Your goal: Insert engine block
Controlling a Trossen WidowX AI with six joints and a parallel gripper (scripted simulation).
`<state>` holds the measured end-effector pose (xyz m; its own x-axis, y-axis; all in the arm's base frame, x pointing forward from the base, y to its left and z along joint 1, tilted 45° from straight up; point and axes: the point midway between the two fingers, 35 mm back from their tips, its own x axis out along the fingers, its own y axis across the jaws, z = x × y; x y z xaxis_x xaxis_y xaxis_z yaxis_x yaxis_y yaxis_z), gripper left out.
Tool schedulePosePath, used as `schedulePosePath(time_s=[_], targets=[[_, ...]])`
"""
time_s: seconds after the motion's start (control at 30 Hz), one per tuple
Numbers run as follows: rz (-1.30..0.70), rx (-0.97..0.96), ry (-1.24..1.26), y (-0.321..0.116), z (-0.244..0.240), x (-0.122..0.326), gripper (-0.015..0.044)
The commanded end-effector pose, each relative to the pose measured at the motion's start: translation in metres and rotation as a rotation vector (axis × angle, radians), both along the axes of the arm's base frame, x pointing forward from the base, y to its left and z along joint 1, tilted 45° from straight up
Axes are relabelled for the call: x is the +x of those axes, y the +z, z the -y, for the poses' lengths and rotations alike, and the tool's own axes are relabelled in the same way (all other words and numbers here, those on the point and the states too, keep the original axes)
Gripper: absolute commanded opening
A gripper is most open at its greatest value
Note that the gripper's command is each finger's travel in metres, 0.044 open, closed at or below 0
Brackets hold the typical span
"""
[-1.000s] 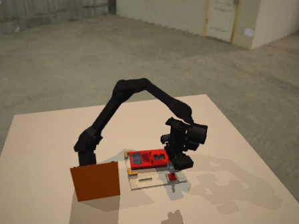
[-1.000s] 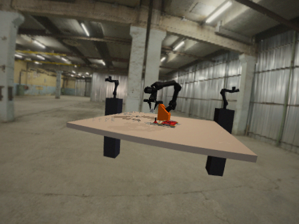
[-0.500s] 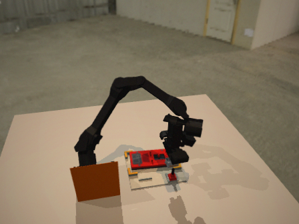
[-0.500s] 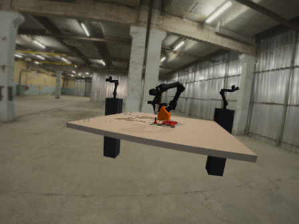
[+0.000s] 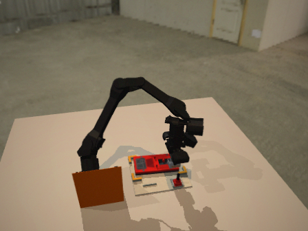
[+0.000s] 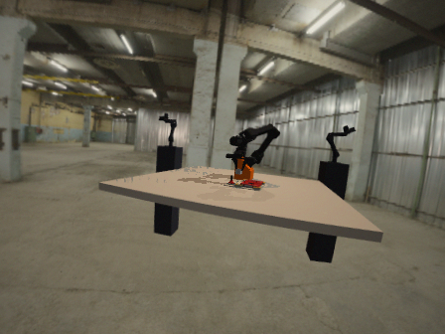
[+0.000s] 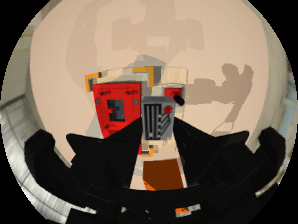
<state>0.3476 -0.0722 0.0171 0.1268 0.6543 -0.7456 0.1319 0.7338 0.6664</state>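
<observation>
Jaws (image 5: 176,162) (image 6: 238,172) closed on the block (image 5: 172,164) (image 6: 238,171) (image 7: 157,116), one finger on each side. Block is between the fingertips, above the bench (image 5: 51,137) (image 6: 199,196) (image 7: 225,50), not seated. Car body (image 5: 150,162) (image 6: 255,184) (image 7: 134,112) lies below the jaws, its opening (image 5: 164,161) (image 7: 117,111) off to the left of them in the wrist view. Lever (image 5: 177,182) (image 6: 230,181) (image 7: 173,93) is below and ahead of the jaws there.

Handling, my guess: light, stiff plastic, not fragile; smooth sides could slip or twist if it catches the edge. Side grip looks right; hold high so fingertips clear the body. Slots face up at the camera; can't tell which side must meet the rib. Next: shift over opening, check turn, lower straight, open slightly, lift clear.
</observation>
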Motion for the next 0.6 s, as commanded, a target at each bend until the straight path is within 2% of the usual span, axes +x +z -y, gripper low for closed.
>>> schedulePosePath(time_s=[0.0,0.57], targets=[[0.001,0.006,-0.012,0.007,-0.011,0.002,0.0],[-0.025,0.036,-0.044,0.027,-0.062,0.001,0.0]])
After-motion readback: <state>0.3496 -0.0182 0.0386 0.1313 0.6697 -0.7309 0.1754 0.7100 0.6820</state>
